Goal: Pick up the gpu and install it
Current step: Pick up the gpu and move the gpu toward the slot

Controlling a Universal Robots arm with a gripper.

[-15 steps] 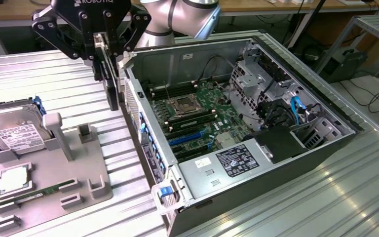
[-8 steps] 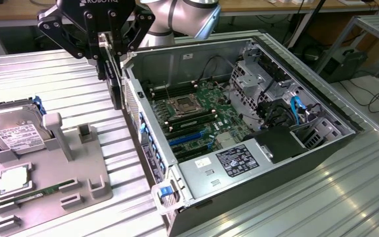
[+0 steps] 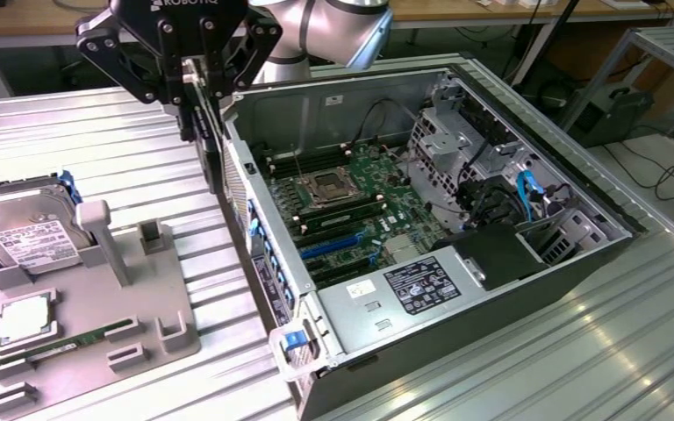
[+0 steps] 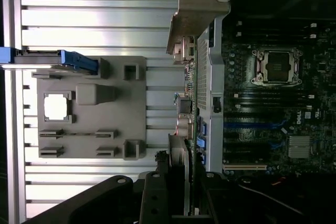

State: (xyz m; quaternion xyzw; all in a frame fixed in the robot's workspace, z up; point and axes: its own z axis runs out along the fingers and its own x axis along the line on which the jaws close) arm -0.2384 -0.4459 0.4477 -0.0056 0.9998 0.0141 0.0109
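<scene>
The end effector hangs at the upper part of the exterior view's left, clenched on the gpu. The card hangs edge-on beneath the fingers. In the wrist view the end effector pinches the dark board from both sides, and the gpu runs away from it to its silver end bracket.

The card is in the air right at the wall of the open computer case, on the exterior view's left side of that case. It is not seated in any slot. That wall with its rear ports is the nearest thing to the card.

Inside the case lie the motherboard, the bare processor socket, and the blue expansion slots. The labelled power supply sits just beside the slots. A metal drive cage and blue cables are toward the exterior view's right.

Well apart on the ribbed metal table is a grey parts holder. It carries a hard drive with a white label, a processor chip and a green memory stick.
</scene>
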